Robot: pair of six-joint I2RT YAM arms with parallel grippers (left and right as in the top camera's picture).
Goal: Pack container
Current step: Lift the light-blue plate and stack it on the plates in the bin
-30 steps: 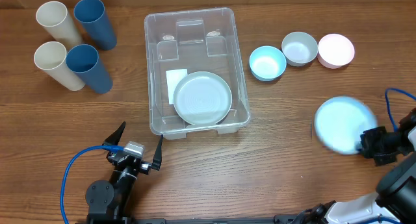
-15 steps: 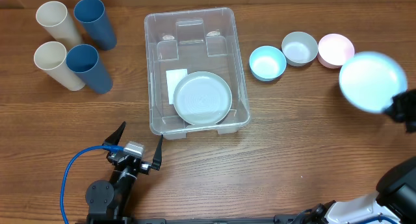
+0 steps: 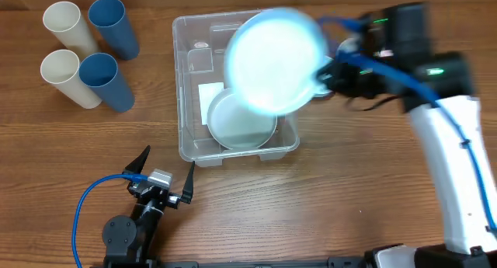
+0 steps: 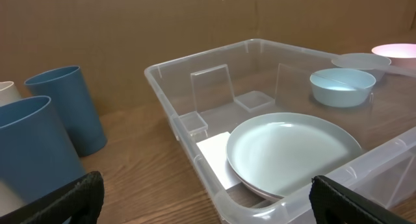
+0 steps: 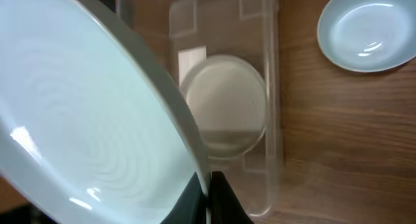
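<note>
We observe that the right gripper [image 3: 324, 70] has carried the pale blue plate [image 3: 273, 60] from the lower right of the overhead frame, past the right edge, to upper centre. The plate now hangs tilted and motion-blurred over the container [image 3: 180, 81]. The jaws are pressed together on the plate's rim, and the right wrist view shows them pinching its edge at bottom centre.

The container sits on the table at upper centre of the overhead frame and has not shifted. One grey-white plate [image 3: 233, 130] already lies flat in its near end, beside the white label. The held plate is above it and not yet touching it.

The left gripper [image 3: 168, 162] rests at lower left with its jaws spread wide, holding nothing, as it did a second ago.

We judge that transport is nearly complete. The remaining step is to level the plate, lower it onto the one inside and release it. The tilt and the speed of the swing raise the risk of clipping the container's right wall.

The four cups [image 3: 85, 46] at upper left remain unpacked, as does the light blue bowl [image 5: 367, 29].
</note>
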